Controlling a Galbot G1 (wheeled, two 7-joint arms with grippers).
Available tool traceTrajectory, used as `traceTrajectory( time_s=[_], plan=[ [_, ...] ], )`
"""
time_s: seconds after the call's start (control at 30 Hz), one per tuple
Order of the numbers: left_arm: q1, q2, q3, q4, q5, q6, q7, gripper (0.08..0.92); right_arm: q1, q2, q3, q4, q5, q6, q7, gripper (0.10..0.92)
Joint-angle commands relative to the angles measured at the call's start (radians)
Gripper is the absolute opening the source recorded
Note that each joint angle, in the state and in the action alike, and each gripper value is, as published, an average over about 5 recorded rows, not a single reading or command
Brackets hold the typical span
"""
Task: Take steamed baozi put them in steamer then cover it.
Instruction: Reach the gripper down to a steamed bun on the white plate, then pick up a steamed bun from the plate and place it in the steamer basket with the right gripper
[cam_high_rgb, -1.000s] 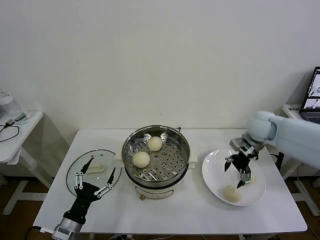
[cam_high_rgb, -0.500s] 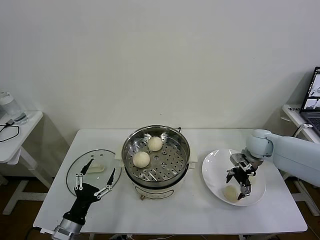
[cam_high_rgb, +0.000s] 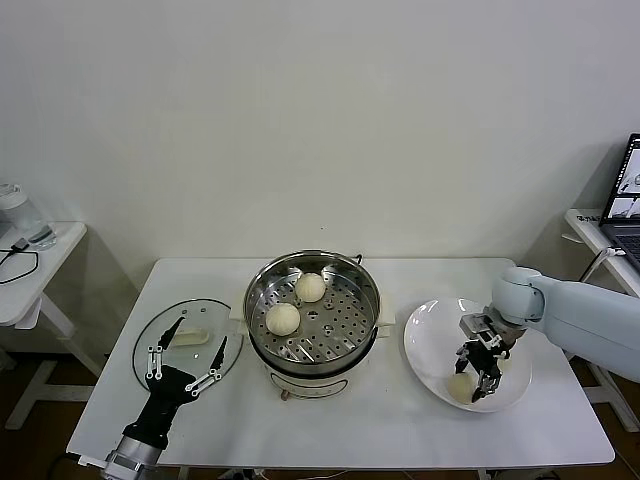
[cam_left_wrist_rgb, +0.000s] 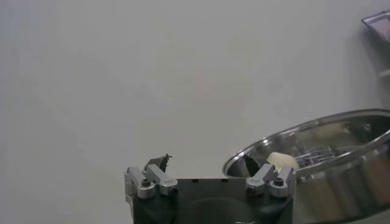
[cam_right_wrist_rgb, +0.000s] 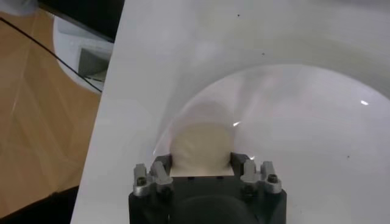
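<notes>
The steamer stands mid-table with two baozi on its perforated tray. It also shows in the left wrist view, with one baozi inside. A third baozi lies on the white plate. My right gripper is low over it, open, with a finger on either side; the right wrist view shows this baozi between the fingers. The fourth baozi is hidden behind that gripper. The cover lies flat left of the steamer. My left gripper hovers open over its near edge.
A laptop sits on a side table at the far right. Another side table with a clear container stands at the far left. The plate lies close to the table's right front corner.
My right gripper has come down and forward over the plate until its fingers straddle the front baozi. The left arm has barely moved.
</notes>
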Motion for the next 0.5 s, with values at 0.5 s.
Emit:
traceTrajectory(
  time_s=[0.5],
  plan=[
    [0.014,0.018,0.002,-0.027,-0.003,-0.003,-0.002,0.823,0.640,0.299,-0.090,0.072,0.121,0.394,-0.057,0.653]
  ],
)
